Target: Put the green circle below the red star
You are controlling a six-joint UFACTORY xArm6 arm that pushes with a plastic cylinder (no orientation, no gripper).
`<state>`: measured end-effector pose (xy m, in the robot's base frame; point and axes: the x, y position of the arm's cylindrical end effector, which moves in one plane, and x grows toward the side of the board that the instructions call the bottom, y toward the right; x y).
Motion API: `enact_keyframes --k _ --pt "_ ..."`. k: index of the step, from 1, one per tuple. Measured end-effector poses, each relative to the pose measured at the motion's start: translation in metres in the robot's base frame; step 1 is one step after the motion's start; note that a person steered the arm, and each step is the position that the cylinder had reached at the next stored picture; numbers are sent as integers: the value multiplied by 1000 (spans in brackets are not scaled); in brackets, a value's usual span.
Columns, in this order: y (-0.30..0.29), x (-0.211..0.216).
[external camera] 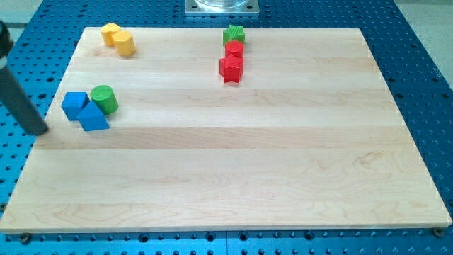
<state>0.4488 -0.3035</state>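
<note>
The green circle (104, 98) stands at the board's left, touching a blue cube (73, 105) and a blue triangle (92, 117) just below and left of it. The red star (231, 69) lies near the top middle, with a red circle (234, 50) touching it above. My tip (39, 132) is at the board's left edge, to the left of the blue blocks and a short way below them, apart from every block.
A green star (234, 34) sits above the red circle at the top edge. Two yellow blocks (118, 38) lie together at the top left. The wooden board (233, 177) rests on a blue perforated table.
</note>
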Motion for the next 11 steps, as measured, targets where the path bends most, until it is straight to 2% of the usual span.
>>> enact_keyframes --k 1,2,3,4,5,6,7,8,9,10,11 --pt "93 -21" --pt "136 -36" --pt "47 -27" --pt "75 -64" --pt "158 -80" --pt "193 -61" --pt "169 -69" --pt "208 -125" --pt "236 -125" --pt "282 -75" --pt "269 -63"
